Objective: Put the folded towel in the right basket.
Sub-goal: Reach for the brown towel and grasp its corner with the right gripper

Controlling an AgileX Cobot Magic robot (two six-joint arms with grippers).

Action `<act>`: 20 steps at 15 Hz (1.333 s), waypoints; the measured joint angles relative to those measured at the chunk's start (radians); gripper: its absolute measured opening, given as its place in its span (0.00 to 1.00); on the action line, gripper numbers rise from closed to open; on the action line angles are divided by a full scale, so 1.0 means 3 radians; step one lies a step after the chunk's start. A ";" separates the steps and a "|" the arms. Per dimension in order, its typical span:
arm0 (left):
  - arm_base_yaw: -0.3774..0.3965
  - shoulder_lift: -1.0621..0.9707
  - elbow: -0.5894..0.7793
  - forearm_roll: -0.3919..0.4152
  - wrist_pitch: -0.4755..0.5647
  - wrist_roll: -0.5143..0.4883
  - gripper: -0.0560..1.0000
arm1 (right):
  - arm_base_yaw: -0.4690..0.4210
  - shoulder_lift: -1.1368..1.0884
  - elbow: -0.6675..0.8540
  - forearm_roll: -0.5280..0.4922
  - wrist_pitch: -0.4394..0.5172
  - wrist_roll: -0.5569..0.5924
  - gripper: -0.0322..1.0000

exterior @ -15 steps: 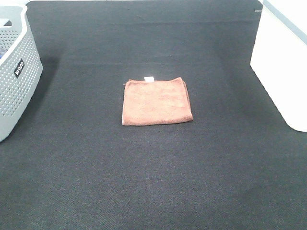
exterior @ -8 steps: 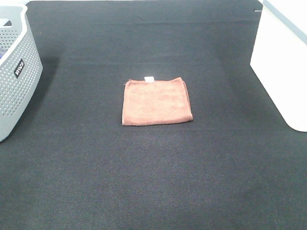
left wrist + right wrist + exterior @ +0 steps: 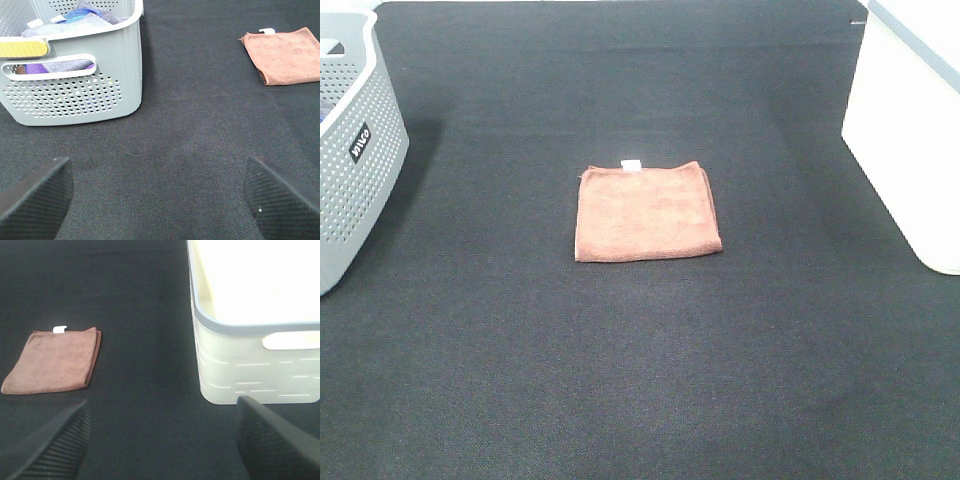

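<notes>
A folded brown towel (image 3: 647, 212) with a small white tag lies flat in the middle of the black table. It also shows in the left wrist view (image 3: 284, 53) and the right wrist view (image 3: 53, 360). The white right basket (image 3: 912, 130) stands at the right edge; the right wrist view shows its rim and side (image 3: 250, 327). Neither arm shows in the exterior high view. My left gripper (image 3: 160, 197) is open and empty, well short of the towel. My right gripper (image 3: 162, 437) is open and empty, between towel and white basket.
A grey perforated basket (image 3: 350, 150) stands at the left edge; in the left wrist view it (image 3: 75, 85) holds purple and blue cloth. The black cloth table surface (image 3: 640, 370) spreads around the towel.
</notes>
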 joint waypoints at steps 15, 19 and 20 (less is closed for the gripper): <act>0.0000 0.0000 0.0000 0.0000 0.0000 0.0000 0.88 | 0.0713 0.3610 -0.2410 0.0570 0.0470 -0.0540 0.75; 0.0000 0.0000 0.0000 0.0000 0.0000 0.0000 0.88 | 0.0773 0.4250 -0.2410 0.0877 0.0287 -0.0463 0.75; 0.0000 0.0000 0.0000 0.0000 0.0000 0.0000 0.88 | 0.0773 0.4350 -0.2433 0.0913 0.0207 -0.0477 0.75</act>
